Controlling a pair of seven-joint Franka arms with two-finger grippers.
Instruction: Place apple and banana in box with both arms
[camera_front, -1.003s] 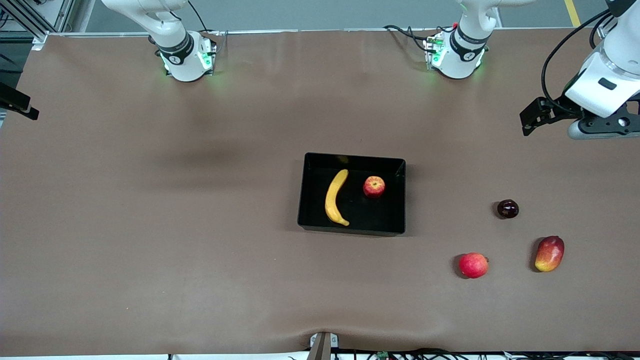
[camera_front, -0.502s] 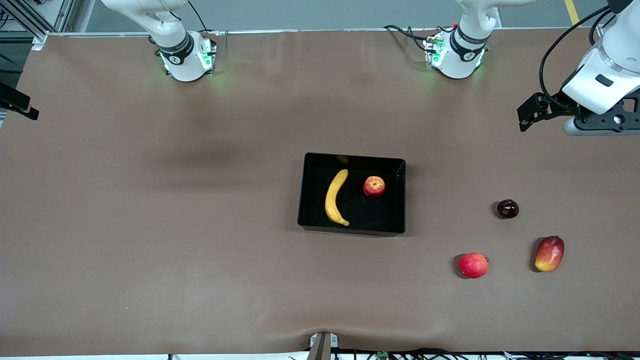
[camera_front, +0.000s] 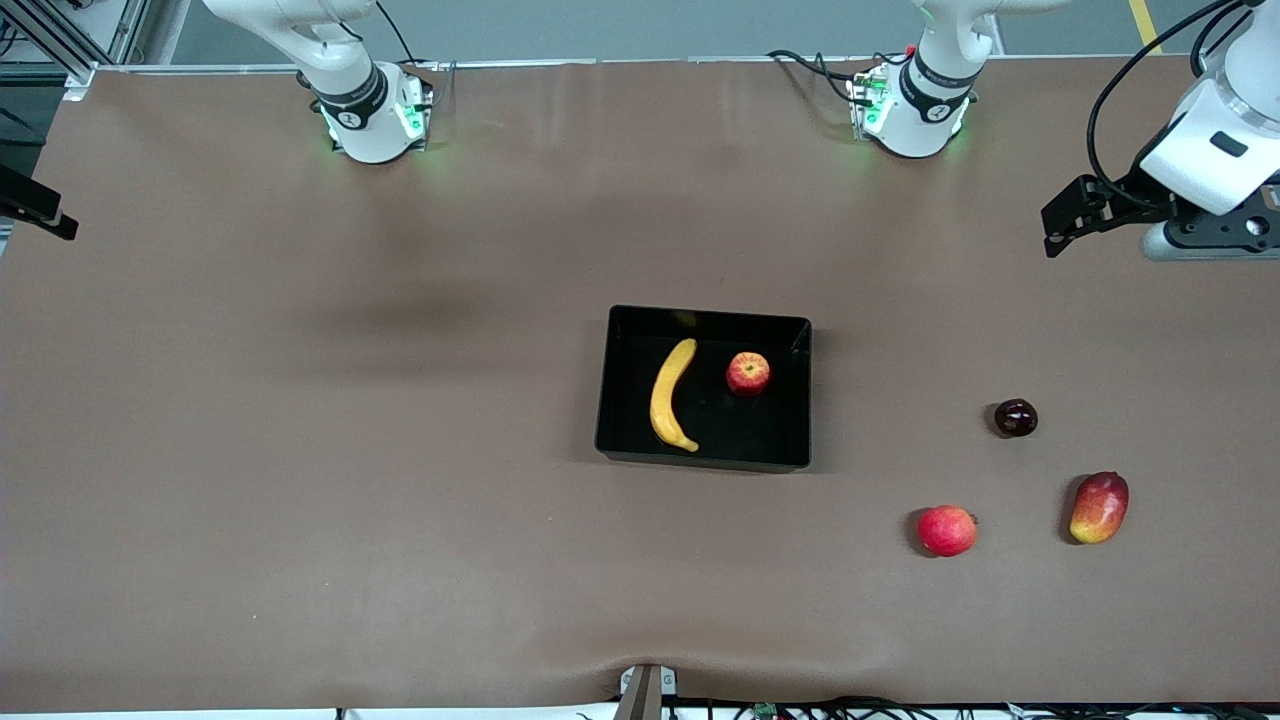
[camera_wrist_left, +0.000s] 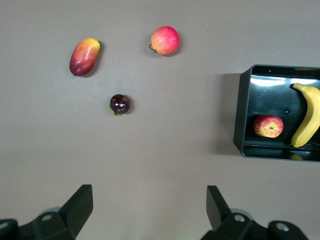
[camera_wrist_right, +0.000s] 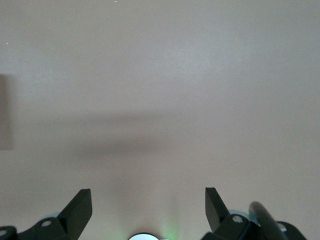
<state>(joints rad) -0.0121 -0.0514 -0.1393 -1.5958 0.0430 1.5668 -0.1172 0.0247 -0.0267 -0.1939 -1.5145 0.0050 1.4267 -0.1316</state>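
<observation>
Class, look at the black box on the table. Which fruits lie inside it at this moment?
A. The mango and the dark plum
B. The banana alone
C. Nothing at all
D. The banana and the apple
D: the front view shows the banana and the apple lying side by side, apart, inside the box, while the mango rests on the bare table.

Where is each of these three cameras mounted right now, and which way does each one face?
Front view: high across the table, facing both arm bases; shows the box holding banana and apple.
Left wrist view: on the left arm, looking down past the open left gripper at table fruit.
Right wrist view: on the right arm, looking down past the open right gripper at bare table.
Shared: front and left wrist views both show box, banana and apple.
</observation>
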